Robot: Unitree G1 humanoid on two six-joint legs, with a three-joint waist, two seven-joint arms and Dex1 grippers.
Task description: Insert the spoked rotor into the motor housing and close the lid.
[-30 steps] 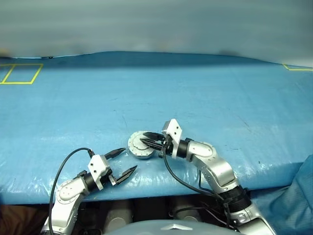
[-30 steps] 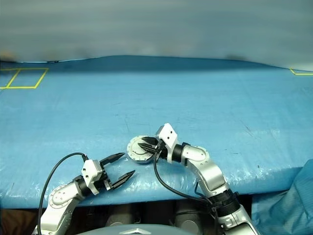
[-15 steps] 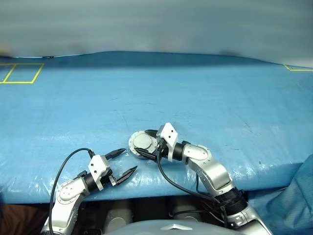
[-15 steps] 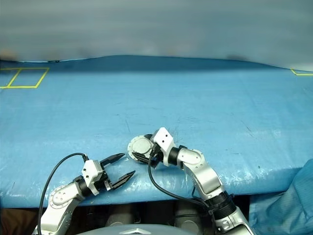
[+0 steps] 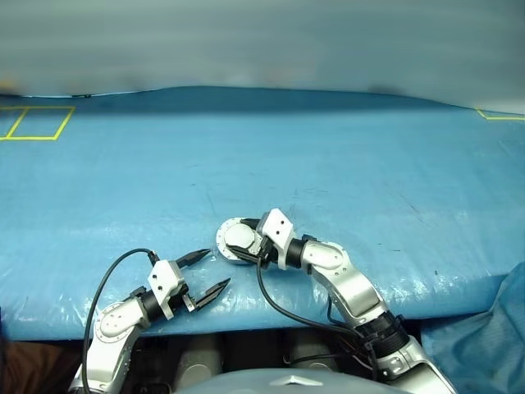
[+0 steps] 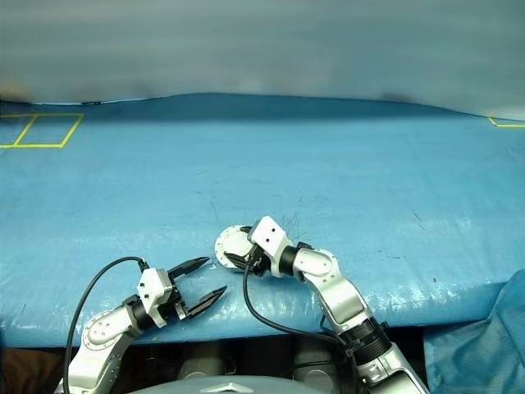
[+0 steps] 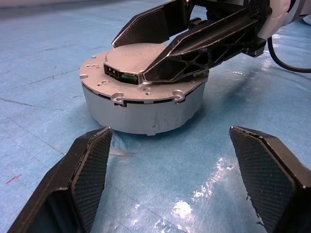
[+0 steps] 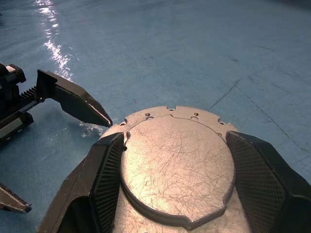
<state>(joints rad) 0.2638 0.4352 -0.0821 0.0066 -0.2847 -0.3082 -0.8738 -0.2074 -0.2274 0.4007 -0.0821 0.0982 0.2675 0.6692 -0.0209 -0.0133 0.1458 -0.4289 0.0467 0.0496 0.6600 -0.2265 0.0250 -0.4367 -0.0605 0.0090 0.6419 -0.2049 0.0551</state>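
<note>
Lid (image 8: 177, 165) lies flat on motor housing (image 7: 146, 109), near table edge, centre. Right gripper (image 8: 175, 160) straddles the lid, fingers spread, not visibly pinching. Left gripper (image 7: 170, 179) spread, empty, just left. Closing step; next: seat lid, withdraw.

Looks like a robot test lab or workshop. Wide tabletop (image 5: 344, 164) wrapped in glossy blue plastic sheeting, with yellow tape squares (image 5: 37, 123) marked at its far corners. Plain grey wall (image 5: 262, 41) behind.
</note>
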